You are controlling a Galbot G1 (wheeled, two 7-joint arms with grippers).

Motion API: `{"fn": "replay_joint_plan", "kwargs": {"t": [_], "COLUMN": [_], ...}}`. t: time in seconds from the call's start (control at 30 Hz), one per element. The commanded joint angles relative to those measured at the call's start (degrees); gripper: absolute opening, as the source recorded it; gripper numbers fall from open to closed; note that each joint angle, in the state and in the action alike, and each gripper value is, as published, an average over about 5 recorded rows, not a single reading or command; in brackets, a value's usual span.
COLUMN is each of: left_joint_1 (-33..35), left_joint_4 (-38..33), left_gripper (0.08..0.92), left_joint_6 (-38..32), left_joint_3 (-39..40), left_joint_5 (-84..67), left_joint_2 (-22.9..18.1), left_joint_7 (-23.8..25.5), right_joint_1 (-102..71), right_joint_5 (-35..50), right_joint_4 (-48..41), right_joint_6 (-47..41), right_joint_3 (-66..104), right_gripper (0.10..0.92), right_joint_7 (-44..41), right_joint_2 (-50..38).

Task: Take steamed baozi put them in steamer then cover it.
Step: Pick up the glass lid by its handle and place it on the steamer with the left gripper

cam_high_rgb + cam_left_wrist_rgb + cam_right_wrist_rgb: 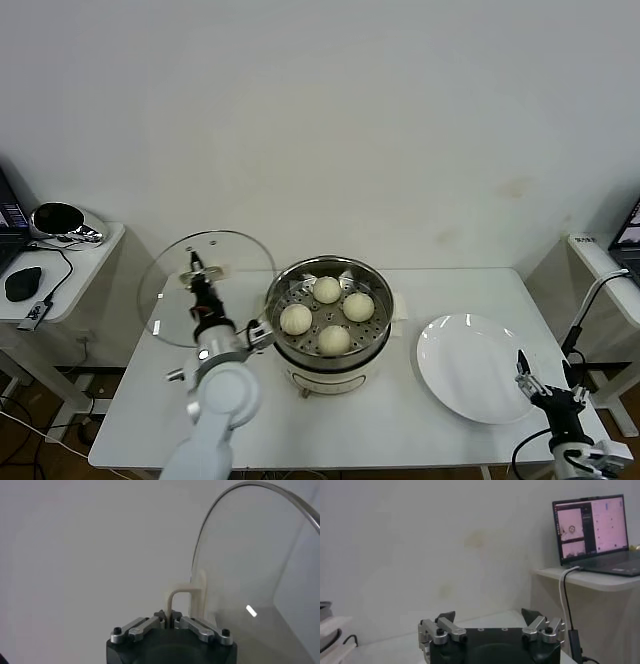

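Several cream-white baozi [327,290] lie on the perforated tray inside the steel steamer [281,340] at the table's middle. My left gripper [197,272] is shut on the pale handle [178,596] of the clear glass cover [160,300] and holds it roughly level, lifted, to the left of the steamer. In the left wrist view the cover [250,565] only looks upright beyond the gripper [168,616] because the wrist is rolled. My right gripper [545,378] is open and empty at the table's front right, past the plate; in its wrist view the gripper [489,614] faces the wall.
A flat white plate [470,368] lies right of the steamer. A side table [90,250] with a shiny bowl and a mouse stands on the left. A laptop [592,527] sits on a shelf at the right, with a cable hanging down.
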Motion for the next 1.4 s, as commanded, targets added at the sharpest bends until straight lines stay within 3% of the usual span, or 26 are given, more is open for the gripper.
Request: {"fn": "replay_joint_plan", "kwargs": {"t": [0.03,0.47,0.83,1.4], "left_joint_1": [-7.7,-9.9,-9.0,-7.7], "left_joint_4": [5.4,11.6,14.1,14.4], "left_gripper": [0.129,0.129,0.129,0.129], "left_joint_6": [2.3,2.4,2.5,2.5], "left_joint_3": [12.0,22.2,21.8,20.6], "left_joint_5": [4.1,3.0,0.1,2.2], "left_joint_2": [-6.0,-10.4,-10.2,-10.3], "left_joint_7": [3.1,3.1,1.7,3.8], "right_joint_1": [0.4,0.1,0.1,0.3], "right_joint_5": [-1.8,-3.4,-3.9,-4.2], "right_joint_4": [-0.4,-1.4,-1.4,-1.7], "right_joint_6": [0.4,1.4,1.7,1.7], "right_joint_3": [0.0,0.5,0.6,0.6], "right_gripper": [0.823,0.823,0.823,0.823], "right_joint_7": [-0.1,-0.2,-0.3,-0.4], "right_joint_2": [1.7,2.3,2.8,2.8]}}
